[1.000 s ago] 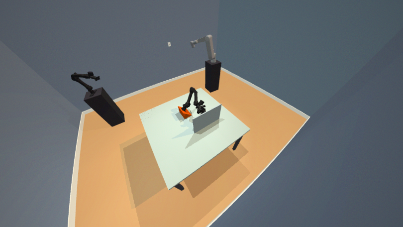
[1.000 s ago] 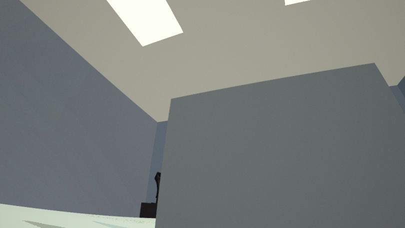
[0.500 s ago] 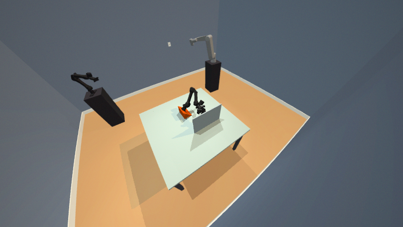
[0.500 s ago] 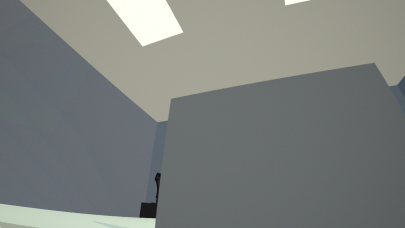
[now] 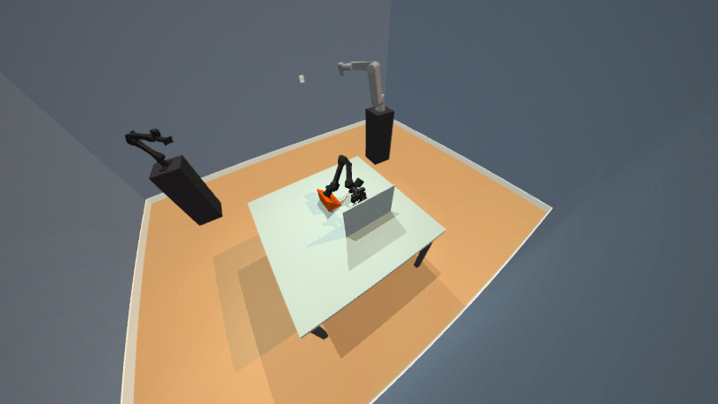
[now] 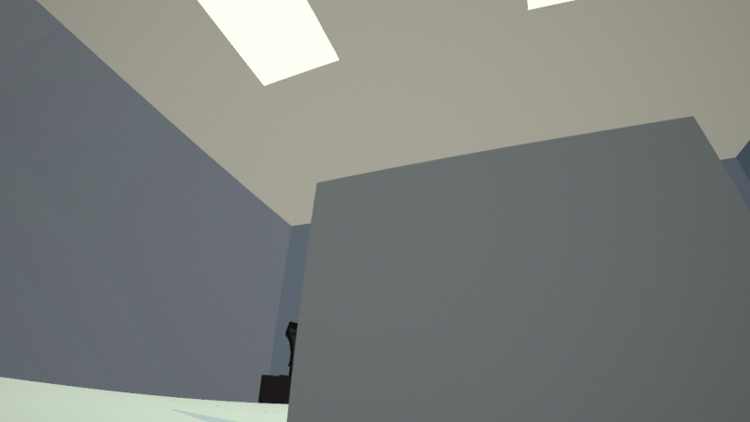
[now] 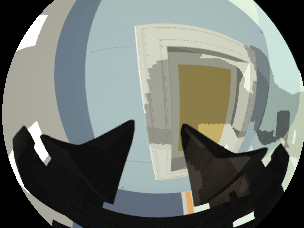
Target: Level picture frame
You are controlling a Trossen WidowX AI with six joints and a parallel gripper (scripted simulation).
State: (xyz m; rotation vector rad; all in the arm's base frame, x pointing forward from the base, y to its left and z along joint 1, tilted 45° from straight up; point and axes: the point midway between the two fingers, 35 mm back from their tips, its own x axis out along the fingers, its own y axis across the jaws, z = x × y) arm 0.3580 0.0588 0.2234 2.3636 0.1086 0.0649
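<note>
The picture frame, pale with a gold-brown picture, hangs on the grey upright panel. The wrist view is rolled, with the panel's top edge at its left. The frame's top rail looks aslant to that edge, its end at the image top nearer to it, though the lens curve makes the exact tilt hard to judge. My gripper is open around the rail: one fingertip beyond its outer edge, the other over the picture opening, with a visible gap. Screw and notched strip are hidden.
The panel stands on the pale table. My arm's orange base is behind it, on the gripper's side. Two other arms stand on dark pedestals off the table. The exterior camera sees the panel only from the back.
</note>
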